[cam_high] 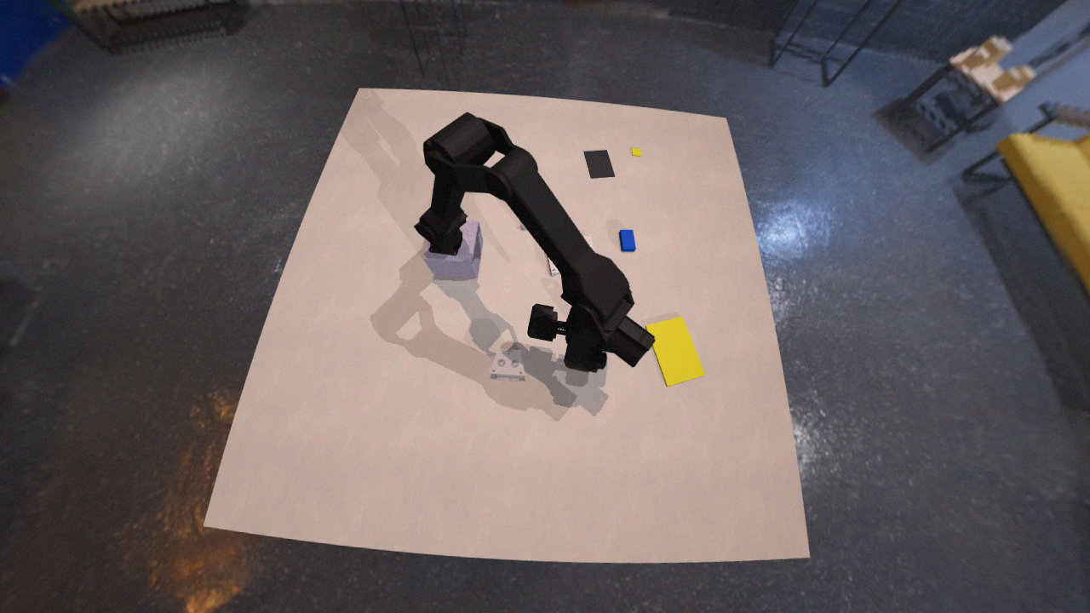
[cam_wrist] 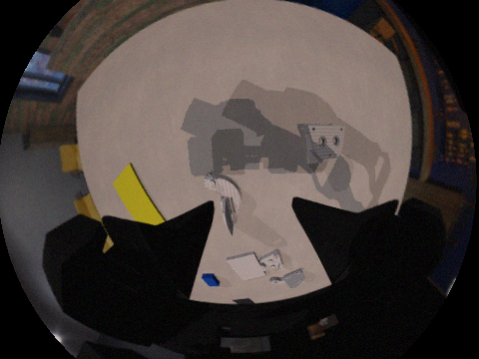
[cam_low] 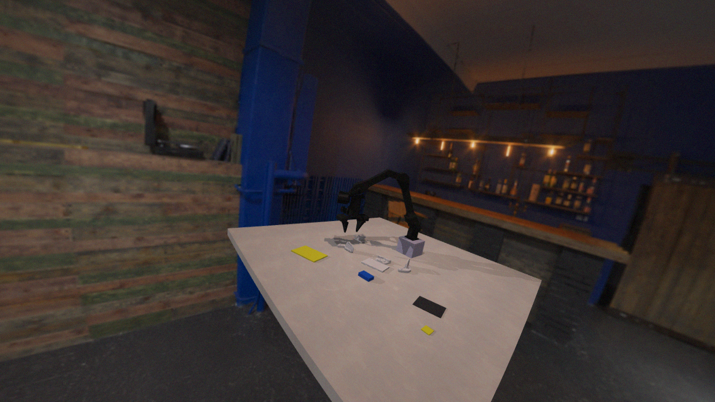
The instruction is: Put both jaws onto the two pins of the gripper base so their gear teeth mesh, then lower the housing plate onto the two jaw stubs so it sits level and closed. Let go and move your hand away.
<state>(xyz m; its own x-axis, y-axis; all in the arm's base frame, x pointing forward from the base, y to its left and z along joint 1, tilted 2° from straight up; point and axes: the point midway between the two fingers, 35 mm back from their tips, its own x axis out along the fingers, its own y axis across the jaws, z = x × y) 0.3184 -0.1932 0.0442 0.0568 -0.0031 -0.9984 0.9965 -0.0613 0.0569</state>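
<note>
Currently, the assembly looks barely begun: no jaw is on a pin, no gear teeth mesh, and no cover is closed. Both jaws must still be fitted, then the housing plate lowered level and the arm withdrawn.

The black end effector (cam_high: 564, 340) (cam_low: 351, 230) (cam_wrist: 254, 203) is spread wide above the tabletop (cam_high: 381, 457) (cam_low: 349, 325) (cam_wrist: 299, 50), with nothing between its fingers.

There are two jaws, lying apart. The near jaw (cam_low: 348, 247) (cam_wrist: 229, 188) is below the fingers; the far jaw (cam_high: 522, 226) (cam_low: 405, 269) (cam_wrist: 294, 277) is nearer the lilac block (cam_high: 453, 265) (cam_low: 410, 247) under the arm.

One larger white part (cam_high: 508, 365) (cam_low: 360, 239) (cam_wrist: 326, 142) has two round features, probably the gripper base. One smaller white part (cam_high: 553, 266) (cam_low: 382, 259) (cam_wrist: 271, 260), perhaps the housing plate, sits beside one pale slab (cam_low: 375, 264) (cam_wrist: 245, 265). Which is which cannot be told for certain.

Also counted: one large yellow sheet (cam_high: 676, 351) (cam_low: 309, 253) (cam_wrist: 137, 195), one small yellow piece (cam_high: 636, 151) (cam_low: 427, 330), one blue block (cam_high: 627, 240) (cam_low: 366, 276) (cam_wrist: 211, 279) and one black sheet (cam_high: 599, 163) (cam_low: 429, 306) (cam_wrist: 244, 301).
</note>
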